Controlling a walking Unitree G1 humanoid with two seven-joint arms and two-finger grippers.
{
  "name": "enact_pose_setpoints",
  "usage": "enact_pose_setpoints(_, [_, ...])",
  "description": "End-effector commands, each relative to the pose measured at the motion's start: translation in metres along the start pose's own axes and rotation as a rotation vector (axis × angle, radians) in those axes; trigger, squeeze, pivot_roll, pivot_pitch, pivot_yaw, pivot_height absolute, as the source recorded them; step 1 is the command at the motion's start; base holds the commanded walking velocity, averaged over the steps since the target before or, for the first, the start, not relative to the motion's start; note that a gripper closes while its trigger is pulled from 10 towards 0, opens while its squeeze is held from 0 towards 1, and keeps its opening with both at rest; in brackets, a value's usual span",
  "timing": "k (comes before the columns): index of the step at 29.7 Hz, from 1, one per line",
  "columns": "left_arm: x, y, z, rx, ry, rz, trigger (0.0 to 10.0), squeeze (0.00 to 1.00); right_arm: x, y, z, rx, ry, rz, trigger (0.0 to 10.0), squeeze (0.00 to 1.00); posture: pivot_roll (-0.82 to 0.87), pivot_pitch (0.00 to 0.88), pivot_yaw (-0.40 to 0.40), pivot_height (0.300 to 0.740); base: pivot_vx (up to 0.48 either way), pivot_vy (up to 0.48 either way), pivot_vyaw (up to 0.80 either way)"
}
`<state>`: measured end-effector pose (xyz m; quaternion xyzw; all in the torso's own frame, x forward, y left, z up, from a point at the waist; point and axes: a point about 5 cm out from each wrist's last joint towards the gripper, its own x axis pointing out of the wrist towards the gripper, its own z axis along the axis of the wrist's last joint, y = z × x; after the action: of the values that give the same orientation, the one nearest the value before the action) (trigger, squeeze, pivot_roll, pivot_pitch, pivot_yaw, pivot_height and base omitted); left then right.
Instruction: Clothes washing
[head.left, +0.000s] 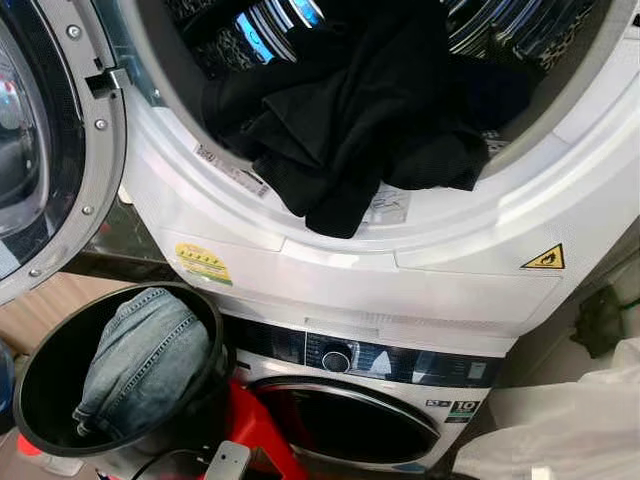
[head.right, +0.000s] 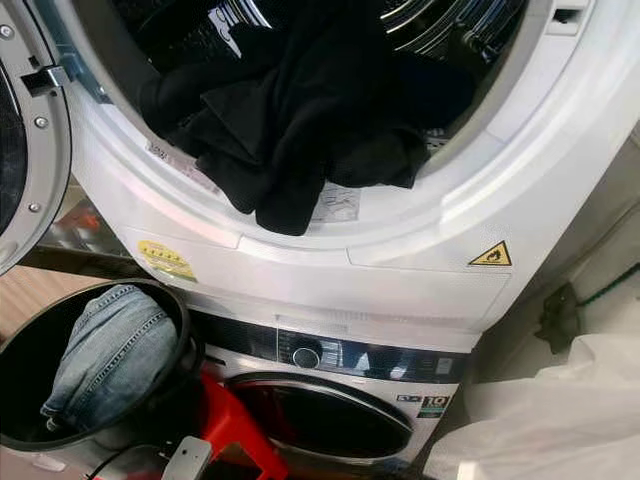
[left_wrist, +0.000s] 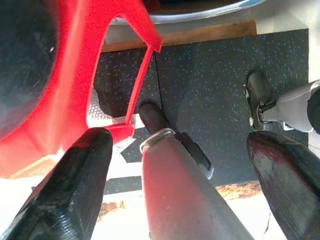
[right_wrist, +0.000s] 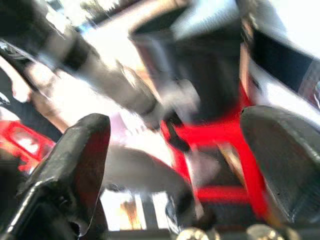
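A heap of black clothes (head.left: 350, 110) lies in the mouth of the upper white machine's drum (head.left: 290, 25), one dark piece drooping over the white rim (head.left: 420, 235). The round door (head.left: 40, 150) stands swung open on the left. Below it, folded blue jeans (head.left: 140, 360) rest in a black bucket (head.left: 60, 350). My left gripper (left_wrist: 180, 180) hangs open above the dark speckled floor, next to a red stool (left_wrist: 75, 75). My right gripper (right_wrist: 175, 165) is open too, its view blurred, with red stool legs beyond the fingers.
A lower front-loading washer (head.left: 350, 400) with a dial (head.left: 336, 361) sits under the upper machine. The red stool (head.left: 250, 420) carries the bucket in front of it. White plastic bags (head.left: 570, 420) fill the lower right. My own leg and foot (left_wrist: 270, 100) stand on the floor mat.
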<state>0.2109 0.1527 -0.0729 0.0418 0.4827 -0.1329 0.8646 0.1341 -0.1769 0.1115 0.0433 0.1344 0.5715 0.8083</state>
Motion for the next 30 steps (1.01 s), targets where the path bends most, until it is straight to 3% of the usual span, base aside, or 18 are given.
enact_pose_setpoints(1, [0.0,0.0,-0.003,0.017,0.012,-0.002,10.0,0.0,0.019,0.007,0.035,-0.07,-0.139,0.061,10.0,0.0,-0.28,0.09,0.095,0.74,0.0,0.0,0.0])
enact_pose_setpoints(3, [0.0,0.0,-0.003,0.016,0.012,-0.002,10.0,0.0,0.029,0.001,0.054,-0.116,-0.233,0.027,10.0,0.0,-0.28,0.09,0.096,0.74,0.0,0.0,0.0])
enact_pose_setpoints(4, [0.0,0.0,-0.003,0.019,0.012,-0.003,10.0,0.0,0.039,-0.002,0.074,-0.144,-0.325,0.017,10.0,0.0,-0.28,0.089,0.099,0.74,0.0,0.0,0.0])
enact_pose_setpoints(5, [0.0,0.0,-0.003,0.02,0.012,-0.003,10.0,0.0,0.042,-0.002,0.08,-0.148,-0.35,0.024,10.0,0.0,-0.28,0.088,0.099,0.74,0.0,0.0,0.0])
enact_pose_setpoints(6, [0.0,-0.001,-0.003,0.019,0.01,-0.005,10.0,0.0,0.05,0.003,0.102,-0.164,-0.451,0.079,10.0,0.0,-0.27,0.087,0.1,0.74,0.0,0.0,0.0])
enact_pose_setpoints(10, [0.0,-0.002,-0.001,0.02,0.008,-0.008,10.0,0.0,0.057,0.013,0.122,-0.194,-0.537,0.162,10.0,0.0,-0.27,0.085,0.099,0.74,0.0,0.0,0.0])
enact_pose_setpoints(17, [0.0,-0.001,-0.001,0.025,0.004,-0.007,10.0,0.0,0.079,0.01,0.155,-0.27,-0.605,0.17,10.0,0.0,-0.26,0.083,0.099,0.74,0.0,0.0,0.0])
enact_pose_setpoints(21, [0.0,0.0,0.001,0.026,0.001,-0.006,10.0,0.0,0.115,-0.003,0.18,-0.359,-0.613,0.106,10.0,0.0,-0.27,0.075,0.11,0.74,0.0,0.0,0.0])
enact_pose_setpoints(25, [0.0,-0.001,0.004,0.032,-0.006,-0.011,10.0,0.0,0.141,-0.005,0.19,-0.405,-0.606,0.114,10.0,0.0,-0.26,0.073,0.112,0.74,0.0,0.0,0.0])
enact_pose_setpoints(30, [0.0,-0.001,0.004,0.033,-0.009,-0.011,10.0,0.0,0.157,-0.006,0.196,-0.402,-0.61,0.098,10.0,0.0,-0.25,0.072,0.111,0.74,0.0,0.0,0.0])
